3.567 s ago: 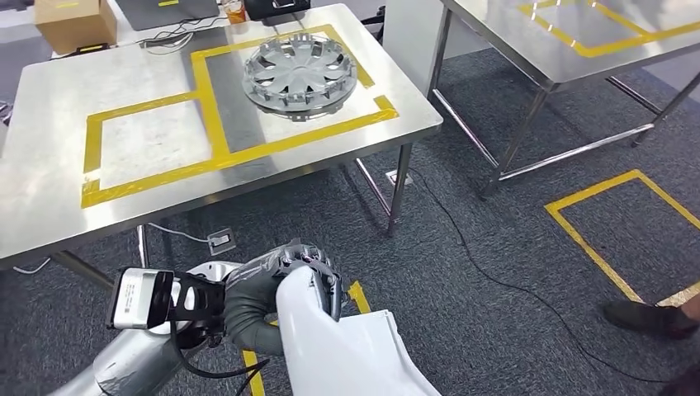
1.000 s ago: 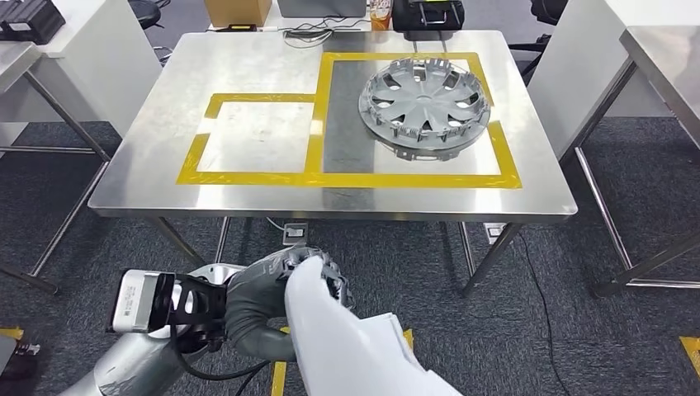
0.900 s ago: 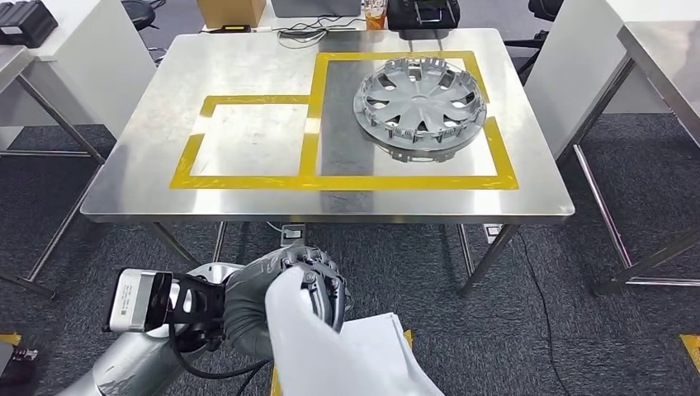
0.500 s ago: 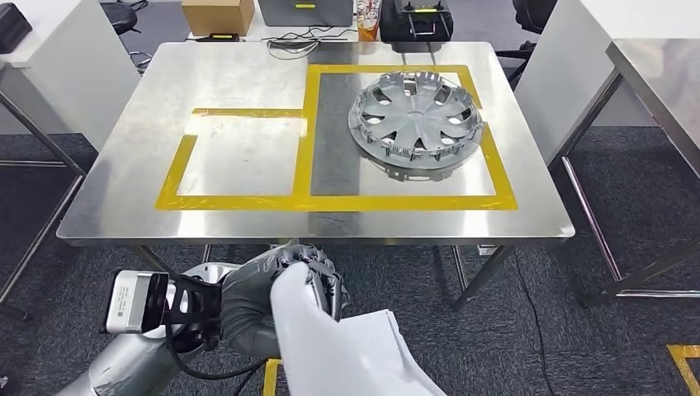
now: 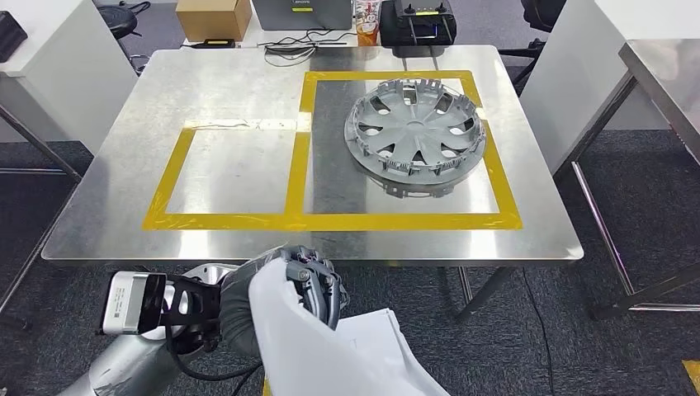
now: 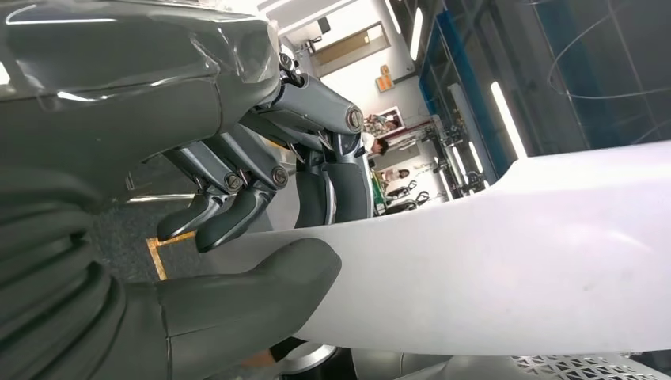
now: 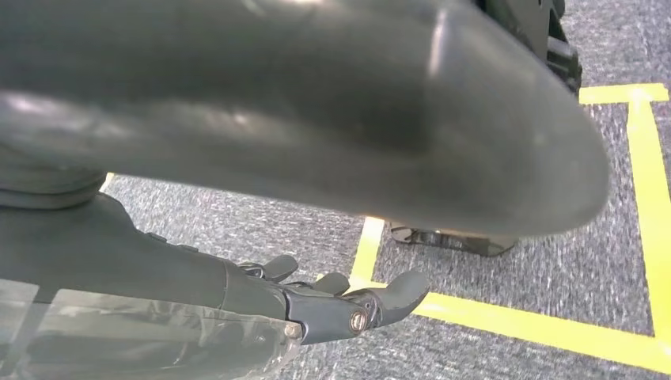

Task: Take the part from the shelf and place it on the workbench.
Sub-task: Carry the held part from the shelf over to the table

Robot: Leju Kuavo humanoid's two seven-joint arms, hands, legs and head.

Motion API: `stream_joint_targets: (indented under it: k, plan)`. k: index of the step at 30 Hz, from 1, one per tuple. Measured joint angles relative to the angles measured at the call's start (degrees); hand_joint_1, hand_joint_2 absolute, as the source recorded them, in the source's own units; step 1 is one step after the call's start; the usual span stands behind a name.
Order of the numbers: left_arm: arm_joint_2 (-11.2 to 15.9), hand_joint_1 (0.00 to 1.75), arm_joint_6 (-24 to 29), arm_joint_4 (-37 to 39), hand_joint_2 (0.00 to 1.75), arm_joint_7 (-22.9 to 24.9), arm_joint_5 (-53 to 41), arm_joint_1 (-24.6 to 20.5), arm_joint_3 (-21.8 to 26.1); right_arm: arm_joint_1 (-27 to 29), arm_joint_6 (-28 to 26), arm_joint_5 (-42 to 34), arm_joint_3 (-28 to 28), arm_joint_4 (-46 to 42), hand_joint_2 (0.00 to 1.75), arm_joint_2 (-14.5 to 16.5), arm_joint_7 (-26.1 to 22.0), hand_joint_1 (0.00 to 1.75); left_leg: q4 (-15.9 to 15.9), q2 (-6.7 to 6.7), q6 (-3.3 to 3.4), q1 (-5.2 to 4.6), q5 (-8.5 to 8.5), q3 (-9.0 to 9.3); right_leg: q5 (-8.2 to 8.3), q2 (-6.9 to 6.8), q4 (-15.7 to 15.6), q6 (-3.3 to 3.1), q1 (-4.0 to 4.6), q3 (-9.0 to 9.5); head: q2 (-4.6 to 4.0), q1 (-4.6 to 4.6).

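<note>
Steel surface (image 5: 107,214) ahead, yellow tape boxes on top: left box (image 5: 227,177) bare, silver wheel cover (image 5: 415,136) in right box. Cardboard box (image 5: 213,16) and cables at far edge. Low at left, left hand (image 5: 285,289) clamped on white part (image 5: 330,355), thumb under and fingers (image 6: 229,214) over its edge. Right hand (image 7: 348,305) hanging over carpet, open, holding nothing. Pickup done, apparently; part not yet over surface. Left: reach forward, set down, likely in bare box, release.
</note>
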Motion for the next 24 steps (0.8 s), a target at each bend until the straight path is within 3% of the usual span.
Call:
stream_joint_targets:
  k: [2, 4, 5, 6, 7, 9, 11, 13, 16, 18, 20, 21, 22, 24]
  plan:
    - [0.0, 1.71, 0.1, -0.1, 1.75, -0.1, 0.0, 0.0, 0.1, 0.1, -0.1, 0.1, 0.0, -0.3, 0.00, -0.2, 0.2, 0.00, 4.4, 0.83, -0.91, 0.33, -2.27, -1.95, -0.53, -0.06, -0.1, -0.75, -0.34, 0.81, 0.00, -0.27]
    - [0.1, 1.71, 0.2, -0.1, 1.75, -0.3, -0.1, 0.1, 0.2, 0.2, -0.1, 0.2, 0.0, -0.5, 0.00, -0.4, 0.3, 0.00, 12.7, 1.54, -1.76, 0.96, -5.12, -6.65, -1.08, -0.10, -0.1, -1.24, -0.32, 1.41, -0.01, -0.47]
    - [0.2, 1.71, 0.3, -0.1, 1.75, -0.4, -0.2, 0.1, 0.3, 0.2, -0.1, 0.2, 0.0, -0.6, 0.00, -0.5, 0.3, 0.00, 15.8, 1.67, -1.94, 1.22, -5.54, -8.81, -1.35, -0.09, -0.1, -1.30, -0.29, 1.68, -0.01, -0.48]
    - [0.2, 1.71, 0.3, -0.1, 1.75, -0.4, -0.3, 0.2, 0.3, 0.2, -0.1, 0.3, 0.0, -0.7, 0.00, -0.6, 0.3, 0.00, 16.9, 1.73, -1.99, 1.38, -4.80, -10.07, -1.65, -0.08, -0.1, -1.27, -0.26, 2.05, -0.01, -0.49]
    - [0.3, 1.71, 0.3, -0.1, 1.75, -0.4, -0.4, 0.2, 0.3, 0.2, -0.2, 0.3, 0.0, -0.7, 0.00, -0.6, 0.3, 0.00, 15.5, 1.74, -1.86, 1.44, -2.89, -10.10, -1.97, -0.06, -0.1, -1.23, -0.20, 2.53, -0.01, -0.49]
    - [0.3, 1.71, 0.3, -0.1, 1.75, -0.5, -0.5, 0.2, 0.6, 0.3, -0.2, 0.5, 0.0, -0.8, 0.00, -0.7, 0.3, 0.00, 7.9, 1.78, -0.94, 1.22, 2.37, -7.40, -2.67, -0.05, -0.2, -1.10, -0.06, 3.64, 0.00, -0.47]
    - [0.3, 1.71, 0.4, -0.2, 1.75, -0.7, -0.5, 0.1, 0.8, 0.2, -0.2, 0.6, 0.0, -0.8, 0.00, -0.6, 0.3, 0.00, 1.8, 1.98, 0.18, 0.77, 4.73, -4.61, -3.27, -0.06, -0.3, -0.76, 0.22, 4.28, 0.00, -0.37]
    - [0.4, 1.71, 0.5, -0.3, 1.75, -0.9, -0.6, 0.1, 0.9, 0.1, -0.2, 0.8, 0.0, -0.8, 0.00, -0.5, 0.3, 0.00, 0.3, 2.05, 0.71, 0.46, 4.21, -3.78, -3.55, -0.22, -0.6, -0.26, 0.35, 4.40, 0.01, -0.38]
    - [0.3, 1.71, 0.7, -0.5, 1.75, -1.1, -0.8, 0.1, 1.0, 0.0, -0.1, 1.1, 0.0, -0.8, 0.00, -0.5, 0.3, 0.00, -2.0, 1.82, 0.91, 0.70, 4.44, -2.16, -4.17, -0.48, 0.3, 0.22, 0.51, 4.00, 0.01, -0.39]
    - [0.2, 1.71, 0.9, -0.6, 1.75, -1.1, -0.9, 0.1, 1.0, 0.1, 0.0, 1.2, 0.0, -0.8, 0.00, -0.6, 0.3, 0.00, -3.0, 1.78, 1.16, 0.82, 4.42, -1.04, -5.93, -0.43, 5.8, 0.04, 0.48, 0.85, -0.01, -0.24]
    - [0.3, 1.71, 0.9, -0.5, 1.75, -1.1, -1.1, 0.2, 0.9, 0.1, 0.0, 1.3, 0.0, -0.8, 0.00, -0.6, 0.3, 0.00, -3.0, 1.69, 1.41, 0.74, 3.96, -0.64, -7.61, -0.40, 13.0, 0.10, 0.41, -4.07, -0.01, -0.20]
    - [0.3, 1.71, 0.8, -0.5, 1.75, -1.1, -1.2, 0.3, 0.8, 0.1, 0.1, 1.3, 0.0, -0.7, 0.00, -0.6, 0.3, 0.00, -3.0, 1.58, 1.42, 0.73, 3.64, -0.42, -7.38, -0.39, 14.6, 0.49, 0.31, -5.69, -0.01, -0.20]
    - [0.3, 1.71, 0.8, -0.5, 1.75, -1.1, -1.2, 0.3, 0.8, 0.2, 0.1, 1.4, 0.0, -0.7, 0.00, -0.6, 0.3, 0.00, -2.8, 1.44, 1.33, 0.76, 3.28, -0.14, -6.20, -0.40, 13.9, 1.13, 0.16, -6.15, 0.00, -0.21]
    - [0.3, 1.71, 0.8, -0.5, 1.75, -1.1, -1.3, 0.4, 0.8, 0.2, 0.1, 1.4, 0.0, -0.7, 0.00, -0.7, 0.3, 0.00, -2.2, 1.19, 0.87, 0.85, 2.29, 0.49, -2.01, -0.42, 7.1, 2.60, -0.31, -4.06, 0.00, -0.18]
